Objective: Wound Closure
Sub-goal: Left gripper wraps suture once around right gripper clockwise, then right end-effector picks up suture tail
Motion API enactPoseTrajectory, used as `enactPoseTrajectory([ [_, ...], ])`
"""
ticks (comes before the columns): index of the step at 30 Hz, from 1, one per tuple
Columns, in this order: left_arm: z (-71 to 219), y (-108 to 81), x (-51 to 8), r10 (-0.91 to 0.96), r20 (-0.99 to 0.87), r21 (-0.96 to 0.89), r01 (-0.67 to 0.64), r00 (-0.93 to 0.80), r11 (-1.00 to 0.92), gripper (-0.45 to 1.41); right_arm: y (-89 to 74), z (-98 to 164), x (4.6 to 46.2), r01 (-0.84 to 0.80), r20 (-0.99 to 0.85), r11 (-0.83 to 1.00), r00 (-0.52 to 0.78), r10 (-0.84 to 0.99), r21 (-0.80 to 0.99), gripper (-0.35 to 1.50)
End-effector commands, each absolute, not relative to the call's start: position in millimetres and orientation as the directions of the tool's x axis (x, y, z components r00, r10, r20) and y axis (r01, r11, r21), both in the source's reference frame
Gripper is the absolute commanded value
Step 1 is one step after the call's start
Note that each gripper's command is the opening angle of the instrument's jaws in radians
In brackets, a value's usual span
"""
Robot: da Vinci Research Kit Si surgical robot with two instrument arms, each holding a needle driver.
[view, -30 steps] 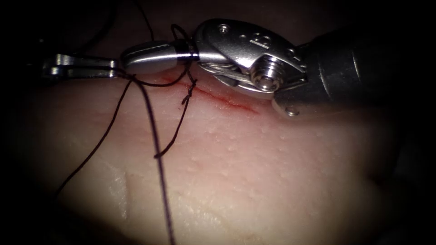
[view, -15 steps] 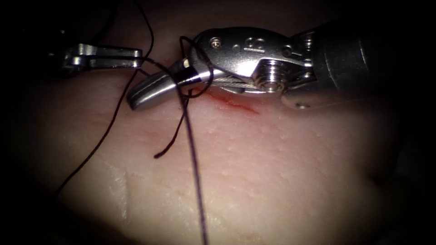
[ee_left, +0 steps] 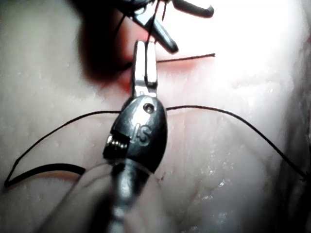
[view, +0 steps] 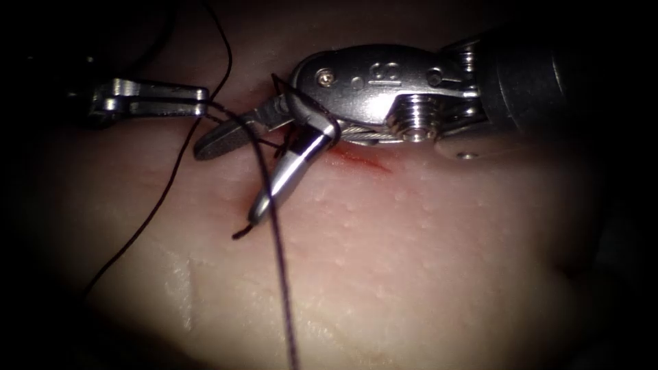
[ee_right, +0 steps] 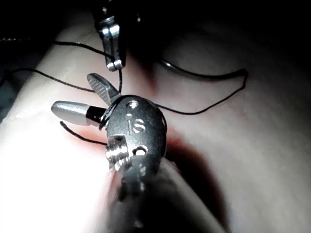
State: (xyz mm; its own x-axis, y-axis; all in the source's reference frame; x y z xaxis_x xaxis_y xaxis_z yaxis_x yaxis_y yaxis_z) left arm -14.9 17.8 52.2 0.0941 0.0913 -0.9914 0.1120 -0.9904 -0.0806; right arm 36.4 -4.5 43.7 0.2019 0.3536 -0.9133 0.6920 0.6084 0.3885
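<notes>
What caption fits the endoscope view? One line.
Left tool shut on thread; right tool open over the tissue's cut.

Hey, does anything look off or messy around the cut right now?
Somewhat: thread is looped around the right tool behind its open jaws, above the cut, where red fluid shows. The left tool holds thread, jaws shut.

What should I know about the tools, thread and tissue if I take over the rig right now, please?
Left tool: jaws shut on the thread, left of the cut.
Right tool: jaws open wide over the cut's left end, holding nothing, thread looped around them; a second ago they were shut.
Short thread tail lies free on the tissue below the open jaws.
Needle: I cannot place it.
The red line of the cut shows to the right of the jaws.
</notes>
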Motion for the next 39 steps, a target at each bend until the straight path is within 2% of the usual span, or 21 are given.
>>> enactPoseTrajectory([
  [1,52.7,17.2,-15.4,0.094,-0.991,-0.083,0.114,0.096,-0.99,-0.45,-5.7,44.3,37.0,0.7,-0.915,0.601,0.204,0.348,0.385,0.89],
  [11,52.6,17.3,-15.6,0.101,-0.99,-0.09,0.112,0.095,-0.99,-0.45,-8.2,45.8,37.4,0.73,-0.927,0.573,0.274,0.255,0.373,0.88],
  [12,52.6,17.2,-15.6,0.1,-0.99,-0.089,0.113,0.095,-0.99,-0.45,-8.2,45.9,37.4,0.73,-0.927,0.572,0.28,0.248,0.373,0.84],
  [16,52.6,16.9,-15.7,0.105,-0.99,-0.093,0.115,0.095,-0.989,-0.45,-7.7,46.2,37.1,0.729,-0.926,0.571,0.299,0.229,0.377,0.42],
  [19,52.5,16.4,-15.8,0.102,-0.99,-0.091,0.115,0.094,-0.989,-0.45,-7.4,46.6,36.9,0.725,-0.925,0.575,0.318,0.209,0.379,0.41],
  [25,52.5,15.9,-15.8,0.105,-0.99,-0.094,0.119,0.095,-0.988,-0.45,-7.3,47.5,36.7,0.725,-0.919,0.573,0.36,0.159,0.383,0.24],
  [31,52.4,15.8,-15.5,0.105,-0.99,-0.093,0.122,0.097,-0.988,-0.45,-8.3,48.1,36.9,0.729,-0.92,0.572,0.364,0.143,0.377,0.24],
  [33,52.3,15.7,-15.4,0.106,-0.99,-0.093,0.124,0.098,-0.988,-0.45,-8.7,48.3,37.0,0.736,-0.92,0.563,0.367,0.134,0.376,0.34],
  [34,52.3,15.7,-15.3,0.106,-0.99,-0.093,0.124,0.098,-0.988,-0.45,-8.8,48.3,37.1,0.737,-0.92,0.562,0.371,0.129,0.376,0.46],
  [39,52.2,15.6,-15.1,0.112,-0.989,-0.099,0.127,0.098,-0.987,-0.45,-9.1,48.2,37.1,0.744,-0.92,0.553,0.371,0.126,0.375,0.59],
])
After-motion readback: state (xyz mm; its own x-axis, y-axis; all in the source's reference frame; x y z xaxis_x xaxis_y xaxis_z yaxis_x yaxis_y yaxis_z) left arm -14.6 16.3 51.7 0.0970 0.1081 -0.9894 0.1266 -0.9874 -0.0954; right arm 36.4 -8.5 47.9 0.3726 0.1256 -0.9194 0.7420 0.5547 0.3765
